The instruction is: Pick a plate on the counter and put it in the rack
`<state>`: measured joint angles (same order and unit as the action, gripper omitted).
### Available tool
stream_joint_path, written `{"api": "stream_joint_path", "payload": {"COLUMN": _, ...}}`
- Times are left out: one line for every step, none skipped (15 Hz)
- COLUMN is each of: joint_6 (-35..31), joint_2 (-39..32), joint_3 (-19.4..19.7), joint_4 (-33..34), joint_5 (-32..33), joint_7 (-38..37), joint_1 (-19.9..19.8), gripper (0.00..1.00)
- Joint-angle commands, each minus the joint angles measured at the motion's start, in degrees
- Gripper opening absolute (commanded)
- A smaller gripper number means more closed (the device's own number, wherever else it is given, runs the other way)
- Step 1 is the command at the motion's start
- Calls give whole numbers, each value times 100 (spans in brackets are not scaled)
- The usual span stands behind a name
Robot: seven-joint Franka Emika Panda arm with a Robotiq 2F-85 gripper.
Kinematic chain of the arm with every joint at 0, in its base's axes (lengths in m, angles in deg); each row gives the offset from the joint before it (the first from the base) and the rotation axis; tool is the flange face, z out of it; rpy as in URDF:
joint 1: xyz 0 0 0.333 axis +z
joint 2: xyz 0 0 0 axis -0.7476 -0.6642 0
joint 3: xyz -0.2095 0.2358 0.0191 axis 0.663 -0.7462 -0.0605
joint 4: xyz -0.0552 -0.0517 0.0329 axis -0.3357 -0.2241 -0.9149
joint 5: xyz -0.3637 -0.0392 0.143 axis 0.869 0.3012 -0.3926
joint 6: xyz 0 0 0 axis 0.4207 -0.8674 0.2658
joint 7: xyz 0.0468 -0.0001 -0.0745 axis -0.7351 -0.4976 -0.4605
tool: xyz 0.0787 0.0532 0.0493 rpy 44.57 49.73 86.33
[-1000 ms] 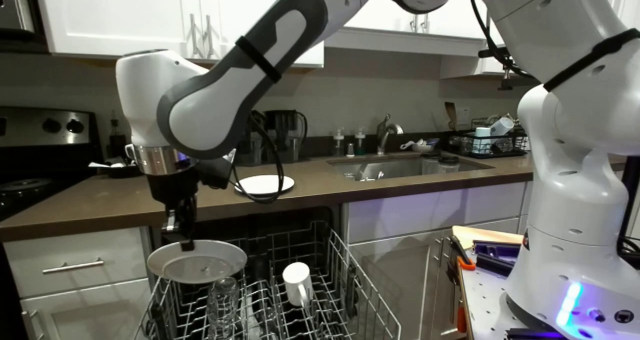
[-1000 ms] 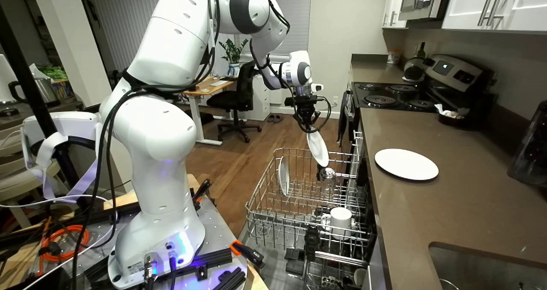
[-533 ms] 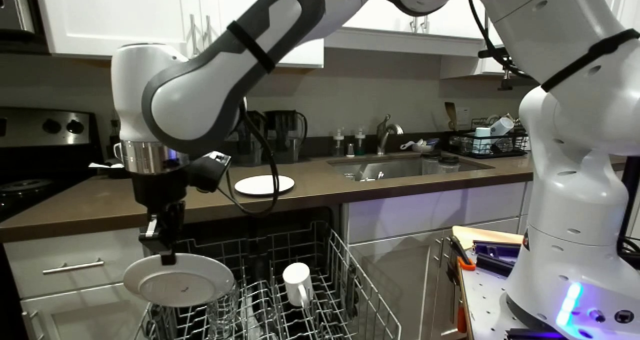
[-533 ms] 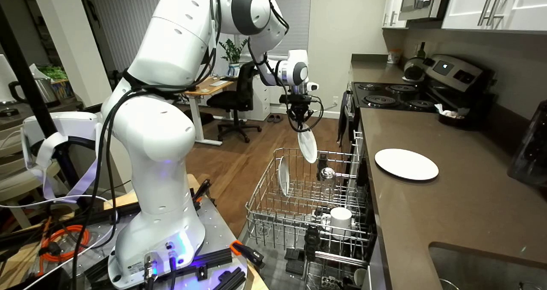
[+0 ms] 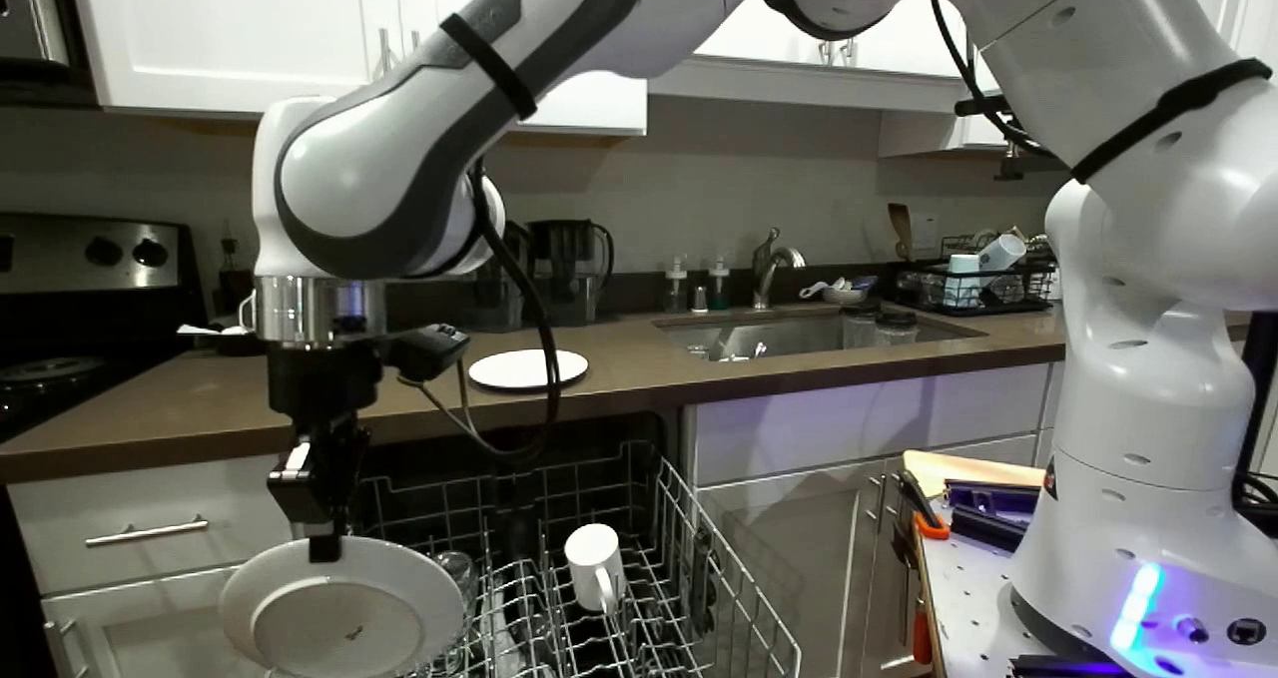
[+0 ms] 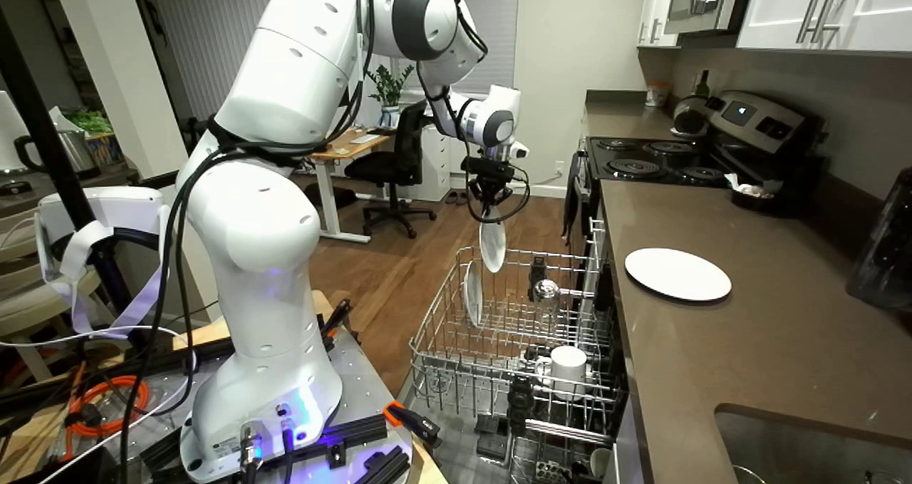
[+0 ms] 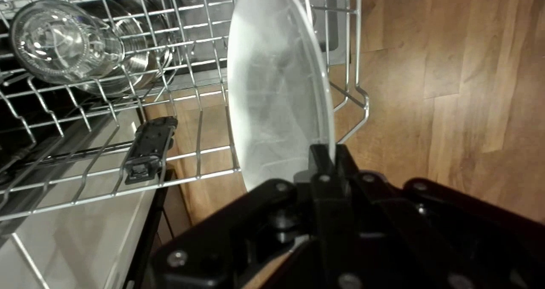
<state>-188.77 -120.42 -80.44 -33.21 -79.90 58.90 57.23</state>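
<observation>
Plate (image 5: 341, 613), one, edge-pinched in your gripper (image 7: 333, 155); lowered askew, it could catch the rack (image 6: 509, 327) below and slip.

Arm (image 6: 249, 209) is white and rounded, with dark grey trim (image 6: 407, 22) and black straps (image 5: 487, 66). Black cables (image 6: 274, 146) run along its exterior. Gripper (image 7: 332, 158) is black with silvery screws (image 7: 177, 258); base (image 5: 1113, 528) bears a lit blue strip (image 5: 1136, 606).
</observation>
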Motion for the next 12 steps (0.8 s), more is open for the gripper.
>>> {"api": "stream_joint_path", "payload": {"joint_6": 275, "joint_2": 182, "joint_3": -223, "joint_4": -198, "joint_5": -426, "joint_7": 572, "joint_1": -275, "gripper": 5}}
{"api": "stream_joint_path", "payload": {"joint_6": 401, "joint_2": 165, "joint_3": -186, "joint_4": -189, "joint_5": -431, "joint_7": 581, "joint_1": -266, "gripper": 5}}
{"api": "stream_joint_path", "payload": {"joint_6": 501, "joint_2": 148, "joint_3": -186, "joint_4": -180, "joint_5": -460, "joint_7": 642, "joint_1": -289, "gripper": 5}}
{"api": "stream_joint_path", "payload": {"joint_6": 585, "joint_2": 131, "joint_3": -186, "joint_4": -173, "joint_5": -475, "joint_7": 703, "joint_1": -310, "gripper": 5}}
{"api": "stream_joint_path", "payload": {"joint_6": 674, "joint_2": 125, "joint_3": -164, "joint_4": -166, "joint_5": -466, "joint_7": 715, "joint_1": -309, "gripper": 5}}
{"api": "stream_joint_path", "payload": {"joint_6": 725, "joint_2": 101, "joint_3": -173, "joint_4": -156, "joint_5": -491, "joint_7": 797, "joint_1": -339, "gripper": 5}}
{"api": "stream_joint_path", "payload": {"joint_6": 756, "joint_2": 92, "joint_3": -174, "joint_4": -155, "joint_5": -507, "joint_7": 854, "joint_1": -355, "gripper": 5}}
{"api": "stream_joint_path", "payload": {"joint_6": 722, "joint_2": 58, "joint_3": -172, "joint_4": -146, "joint_5": -516, "joint_7": 928, "joint_1": -371, "gripper": 5}}
{"api": "stream_joint_path", "payload": {"joint_6": 654, "joint_2": 19, "joint_3": -172, "joint_4": -138, "joint_5": -526, "joint_7": 1008, "joint_1": -393, "gripper": 5}}
{"api": "stream_joint_path", "payload": {"joint_6": 601, "joint_2": -42, "joint_3": -169, "joint_4": -111, "joint_5": -522, "joint_7": 1102, "joint_1": -417, "gripper": 5}}
{"api": "stream_joint_path", "payload": {"joint_6": 558, "joint_2": -92, "joint_3": -168, "joint_4": -92, "joint_5": -524, "joint_7": 1173, "joint_1": -443, "gripper": 5}}
{"api": "stream_joint_path", "payload": {"joint_6": 531, "joint_2": -154, "joint_3": -158, "joint_4": -68, "joint_5": -513, "joint_7": 1229, "joint_1": -467, "gripper": 5}}
